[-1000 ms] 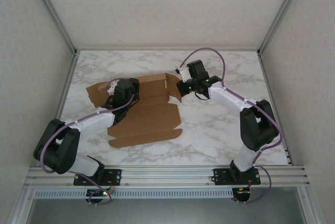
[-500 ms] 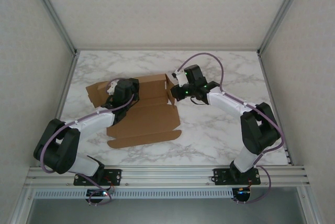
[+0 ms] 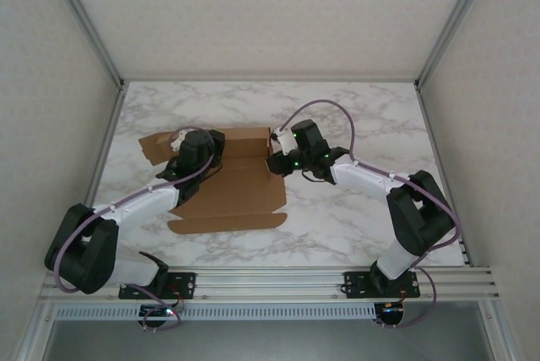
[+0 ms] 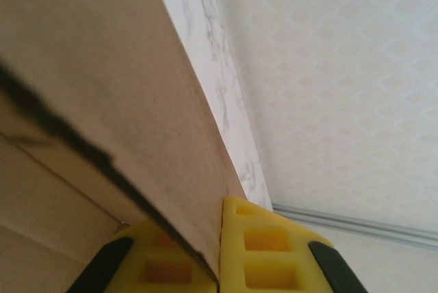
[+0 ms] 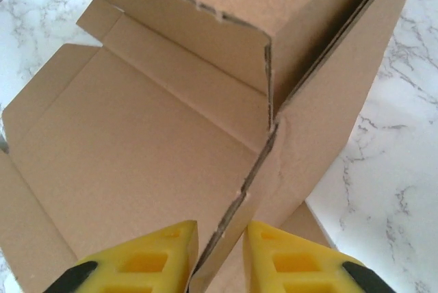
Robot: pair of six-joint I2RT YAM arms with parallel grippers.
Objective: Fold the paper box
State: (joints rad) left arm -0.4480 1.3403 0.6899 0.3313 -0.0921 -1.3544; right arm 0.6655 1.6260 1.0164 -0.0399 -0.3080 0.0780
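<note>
The paper box [image 3: 228, 196] is a brown die-cut cardboard sheet lying left of centre on the marble table, its far wall and right side flap raised. My left gripper [image 3: 187, 143] sits at the box's far left part. In the left wrist view its yellow fingers [image 4: 270, 245] are shut on a cardboard panel [image 4: 102, 87]. My right gripper [image 3: 277, 158] is at the box's right far corner. In the right wrist view its jaws [image 5: 220, 245] stand a little apart, and the edge of the upright side flap [image 5: 321, 129] runs between them.
The marble tabletop [image 3: 371, 125] stretches to the right and far side of the box. Aluminium posts and pale walls enclose the table, and a metal rail [image 3: 270, 278] runs along the near edge by the arm bases.
My right gripper has moved left against the box's right corner and its jaws have parted. The left gripper has barely moved, still gripping; the box has shifted slightly left.
</note>
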